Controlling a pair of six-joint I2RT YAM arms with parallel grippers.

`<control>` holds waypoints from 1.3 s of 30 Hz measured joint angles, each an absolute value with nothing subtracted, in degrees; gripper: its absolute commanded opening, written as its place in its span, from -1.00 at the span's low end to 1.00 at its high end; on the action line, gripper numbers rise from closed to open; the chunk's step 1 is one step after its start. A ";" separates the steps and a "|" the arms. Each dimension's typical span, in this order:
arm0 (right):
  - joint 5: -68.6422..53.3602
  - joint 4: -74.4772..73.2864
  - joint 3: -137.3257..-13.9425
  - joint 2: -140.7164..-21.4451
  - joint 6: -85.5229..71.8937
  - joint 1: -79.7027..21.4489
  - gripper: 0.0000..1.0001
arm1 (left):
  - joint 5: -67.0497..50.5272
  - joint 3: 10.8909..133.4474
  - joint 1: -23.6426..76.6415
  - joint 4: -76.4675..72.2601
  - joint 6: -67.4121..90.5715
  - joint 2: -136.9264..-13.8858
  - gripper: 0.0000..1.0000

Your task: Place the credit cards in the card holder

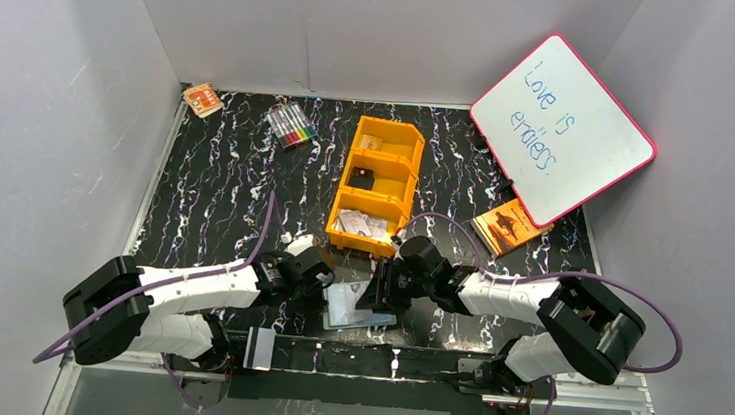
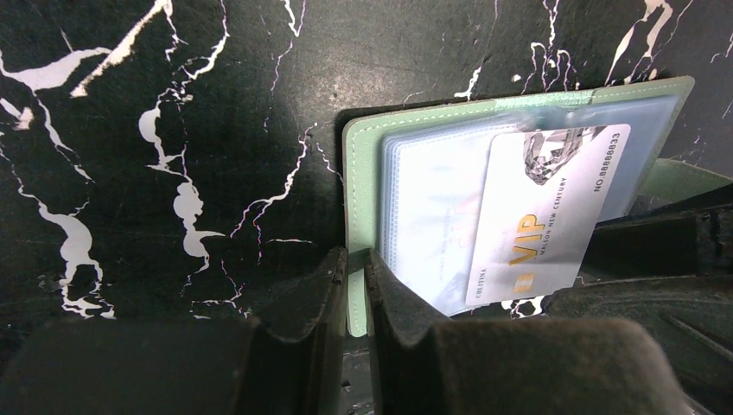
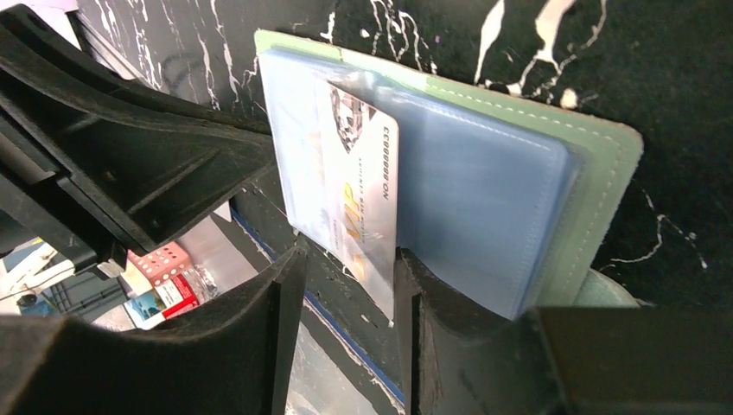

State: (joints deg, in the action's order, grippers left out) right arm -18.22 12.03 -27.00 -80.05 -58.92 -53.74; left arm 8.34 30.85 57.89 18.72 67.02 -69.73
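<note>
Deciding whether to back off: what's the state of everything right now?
Wallet: open, lying flat.
Card: partly tucked into wallet, sticking out.
Left gripper: fingers clamped on wallet's edge.
Right gripper: fingers open around card.
Tray: more cards in near compartment.

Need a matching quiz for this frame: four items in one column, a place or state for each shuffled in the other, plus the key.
Column 1
1. card holder
2. VIP card
3. orange tray
4. whiteboard

Column 2
A. propped tilted at the far right
B. green edge pinched by the left gripper
C. between the open jaws of the right gripper
D. mid-table, three compartments

Pairs: 1-B, 2-C, 3-D, 4-A
</note>
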 measured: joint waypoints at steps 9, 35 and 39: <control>-17.85 9.21 -30.96 -81.62 -56.95 -55.11 0.07 | 8.25 30.81 57.89 18.57 66.96 -69.69 -0.78; -11.66 -3.57 -38.50 -85.12 -55.02 -57.67 0.13 | 7.90 29.52 57.89 17.98 66.92 -68.10 -0.78; -10.31 -5.28 -38.48 -83.85 -55.00 -57.67 0.10 | 7.92 29.45 57.89 17.98 66.92 -68.03 -0.79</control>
